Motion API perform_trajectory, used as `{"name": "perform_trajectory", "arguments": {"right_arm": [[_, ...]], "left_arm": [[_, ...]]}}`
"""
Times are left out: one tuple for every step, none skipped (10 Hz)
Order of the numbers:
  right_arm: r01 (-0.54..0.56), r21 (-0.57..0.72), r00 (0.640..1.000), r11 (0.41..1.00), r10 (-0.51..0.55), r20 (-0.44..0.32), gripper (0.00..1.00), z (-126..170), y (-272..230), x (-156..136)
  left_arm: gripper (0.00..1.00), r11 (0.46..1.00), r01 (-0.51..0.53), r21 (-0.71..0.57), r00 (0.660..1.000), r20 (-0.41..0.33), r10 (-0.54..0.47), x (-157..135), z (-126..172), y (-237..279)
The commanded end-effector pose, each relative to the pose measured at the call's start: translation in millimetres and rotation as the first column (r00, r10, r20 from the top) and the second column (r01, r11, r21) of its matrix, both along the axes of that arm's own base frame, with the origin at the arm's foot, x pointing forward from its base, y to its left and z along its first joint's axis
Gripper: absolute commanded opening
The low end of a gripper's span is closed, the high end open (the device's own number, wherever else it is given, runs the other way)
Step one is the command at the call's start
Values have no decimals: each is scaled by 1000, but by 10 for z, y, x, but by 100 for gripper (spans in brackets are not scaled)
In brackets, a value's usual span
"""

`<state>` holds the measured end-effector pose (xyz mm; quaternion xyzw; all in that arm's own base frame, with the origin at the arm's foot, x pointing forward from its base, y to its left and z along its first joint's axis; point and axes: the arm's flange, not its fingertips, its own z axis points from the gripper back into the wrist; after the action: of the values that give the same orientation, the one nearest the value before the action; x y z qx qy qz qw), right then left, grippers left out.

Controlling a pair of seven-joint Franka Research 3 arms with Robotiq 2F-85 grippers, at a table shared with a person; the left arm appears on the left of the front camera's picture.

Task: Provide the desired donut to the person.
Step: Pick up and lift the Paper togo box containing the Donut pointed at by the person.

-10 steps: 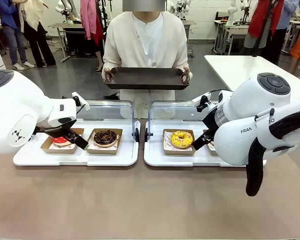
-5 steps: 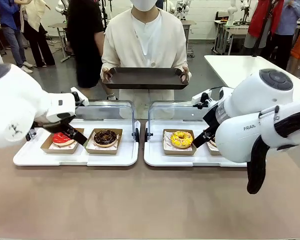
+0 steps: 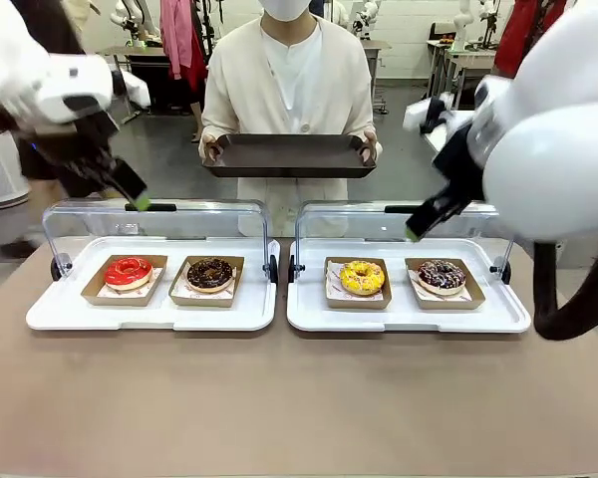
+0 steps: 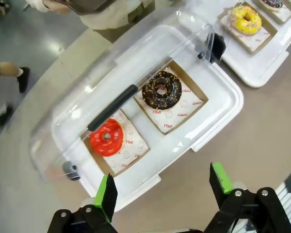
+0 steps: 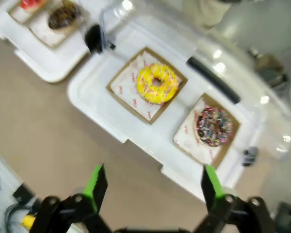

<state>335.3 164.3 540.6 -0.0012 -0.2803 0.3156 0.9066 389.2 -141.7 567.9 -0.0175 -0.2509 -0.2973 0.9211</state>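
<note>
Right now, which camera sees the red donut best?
Left wrist view: the red donut looks big and sharp from above. Front view shows it smaller, side-on; right wrist view catches a blurry bit in a corner.

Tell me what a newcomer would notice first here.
Four donuts sit in a row on two white trays: red donut, chocolate donut, yellow donut, sprinkled donut. Behind them the person holds out a dark tray. The left gripper and right gripper hang open above.

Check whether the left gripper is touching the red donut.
Apart. Left wrist view shows the open left gripper hanging well above the red donut, clear gap between them.
</note>
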Motion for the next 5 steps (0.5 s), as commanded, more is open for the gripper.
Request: {"name": "perform_trajectory", "arguments": {"right_arm": [[51, -20, 998, 999, -50, 48, 100, 372, 48, -138], [43, -31, 998, 999, -41, 54, 100, 469, 56, -224], [9, 6, 1000, 1000, -9, 23, 100, 298, 12, -116], [9, 6, 1000, 1000, -9, 23, 100, 298, 12, -116], [9, 6, 1000, 1000, -9, 23, 100, 298, 12, -116]], "left_arm": [[100, 1000, 5, 3, 1000, 14, -5, 17, 296, 36], [100, 1000, -18, 9, 1000, 24, 18, -38, 348, 37], [100, 999, -10, 41, 997, 72, 7, -81, 342, 0], [100, 1000, -5, -4, 1000, 22, 5, -42, 412, 29], [100, 1000, -5, -4, 1000, 22, 5, -42, 412, 29]]}}
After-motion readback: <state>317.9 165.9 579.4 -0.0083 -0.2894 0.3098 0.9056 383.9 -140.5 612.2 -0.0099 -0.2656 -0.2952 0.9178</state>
